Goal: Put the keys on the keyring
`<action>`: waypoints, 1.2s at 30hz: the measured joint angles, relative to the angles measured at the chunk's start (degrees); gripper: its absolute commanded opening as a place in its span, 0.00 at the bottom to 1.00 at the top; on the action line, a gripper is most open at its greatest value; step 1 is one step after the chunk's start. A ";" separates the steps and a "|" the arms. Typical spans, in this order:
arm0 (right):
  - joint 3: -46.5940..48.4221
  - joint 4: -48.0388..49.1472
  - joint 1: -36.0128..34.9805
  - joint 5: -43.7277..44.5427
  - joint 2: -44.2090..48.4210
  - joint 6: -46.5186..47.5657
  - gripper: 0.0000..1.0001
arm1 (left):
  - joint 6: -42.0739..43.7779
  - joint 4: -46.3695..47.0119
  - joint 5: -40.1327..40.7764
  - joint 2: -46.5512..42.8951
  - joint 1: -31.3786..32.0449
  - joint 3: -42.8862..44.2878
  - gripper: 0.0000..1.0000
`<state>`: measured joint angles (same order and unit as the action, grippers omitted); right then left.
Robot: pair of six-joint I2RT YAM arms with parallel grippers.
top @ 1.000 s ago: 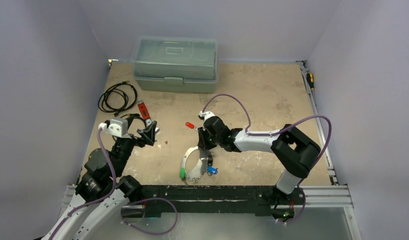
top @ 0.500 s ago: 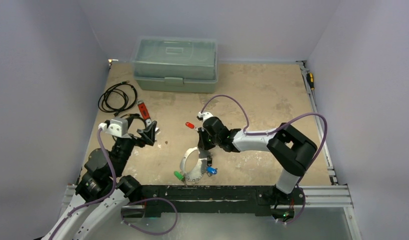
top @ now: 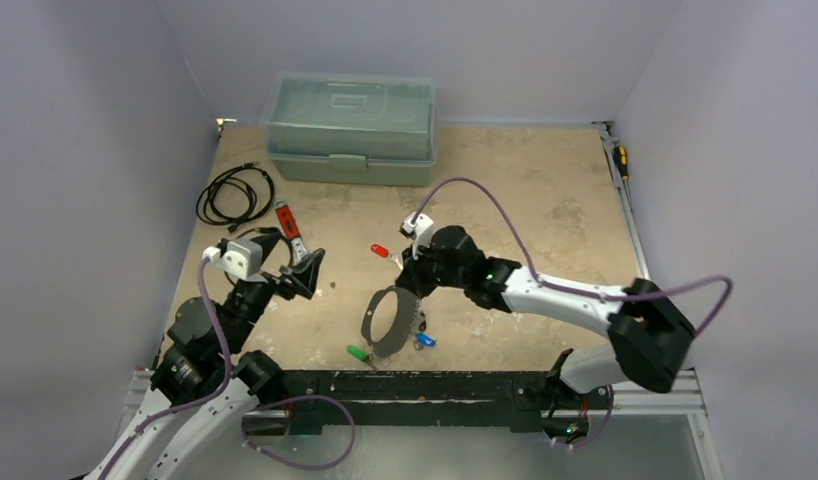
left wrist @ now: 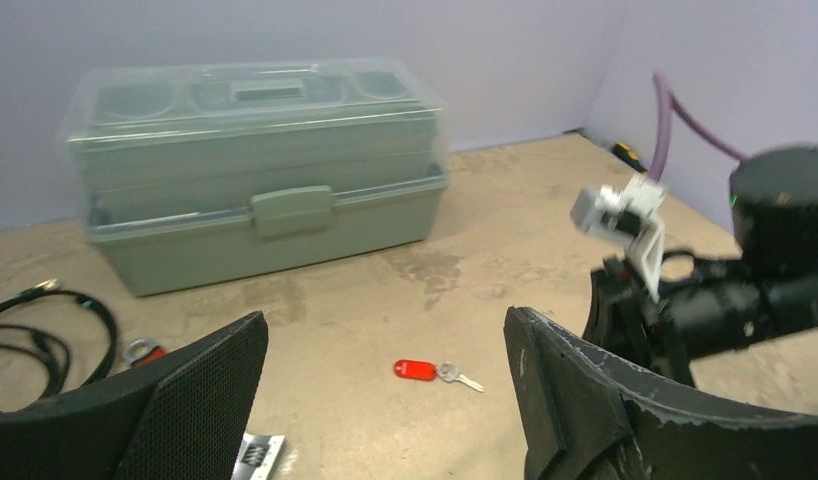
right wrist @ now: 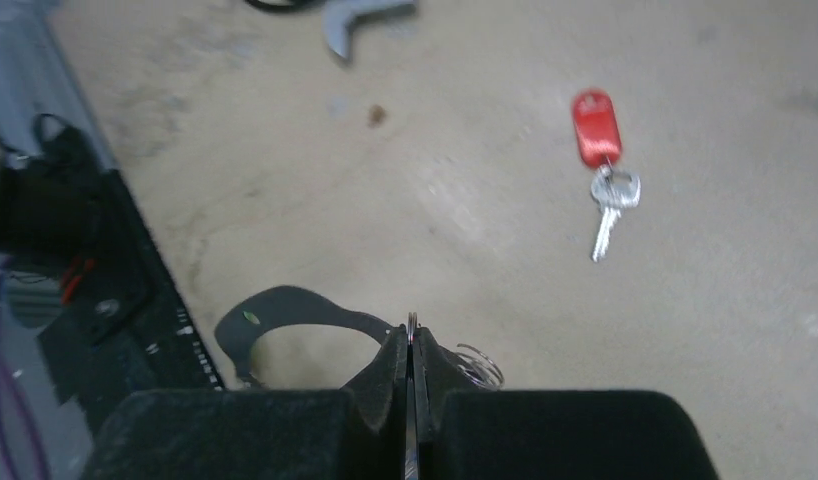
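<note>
Pinching the keyring (top: 369, 318) by its rim in the clamped right gripper (right wrist: 412, 335), we are judging it stiff, slippery; left gripper (left wrist: 385, 365) gapes empty.

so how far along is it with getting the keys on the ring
Done: no key is clearly on the keyring yet. In hand: the right gripper is shut on the keyring's edge. To do: the red key lies well apart, the green key and blue key lie beside it, and the left gripper hangs open.
</note>
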<state>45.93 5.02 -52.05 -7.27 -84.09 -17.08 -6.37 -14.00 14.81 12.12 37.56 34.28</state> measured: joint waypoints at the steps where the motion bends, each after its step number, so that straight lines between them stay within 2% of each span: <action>1: -0.31 0.00 0.00 -1.38 2.86 1.36 0.00 | 0.00 0.13 -1.51 0.00 0.00 0.00 0.86; 6: -2.01 0.13 -0.02 -10.34 15.58 8.09 0.00 | 0.00 2.73 -15.23 0.13 0.00 -0.15 0.81; 11: -3.21 -1.33 -0.02 -16.98 24.61 12.90 0.00 | -0.22 6.03 -30.32 3.06 0.00 -0.20 0.69; 15: -2.84 -2.51 -0.02 -21.31 29.05 15.89 0.00 | -0.81 8.15 -40.70 6.95 0.00 -0.42 0.61; 19: -1.31 -5.01 -0.02 -25.33 30.10 17.57 0.00 | -2.60 12.11 -48.63 8.76 0.00 -1.16 0.59; 24: 1.07 -8.52 -0.52 -28.85 30.10 18.69 0.00 | -6.73 20.15 -54.90 9.33 0.00 -5.05 0.57; 27: 3.13 -10.60 -1.51 -30.03 29.94 19.61 0.00 | -9.14 23.96 -56.83 10.78 0.00 -7.67 0.50; 36: 10.88 -17.11 -7.58 -28.06 25.55 22.67 0.00 | -8.85 26.86 -58.36 14.01 1.18 -8.94 0.44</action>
<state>56.82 -12.10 -59.64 -35.33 -58.54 5.58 -15.22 12.86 -43.55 26.13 38.74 25.34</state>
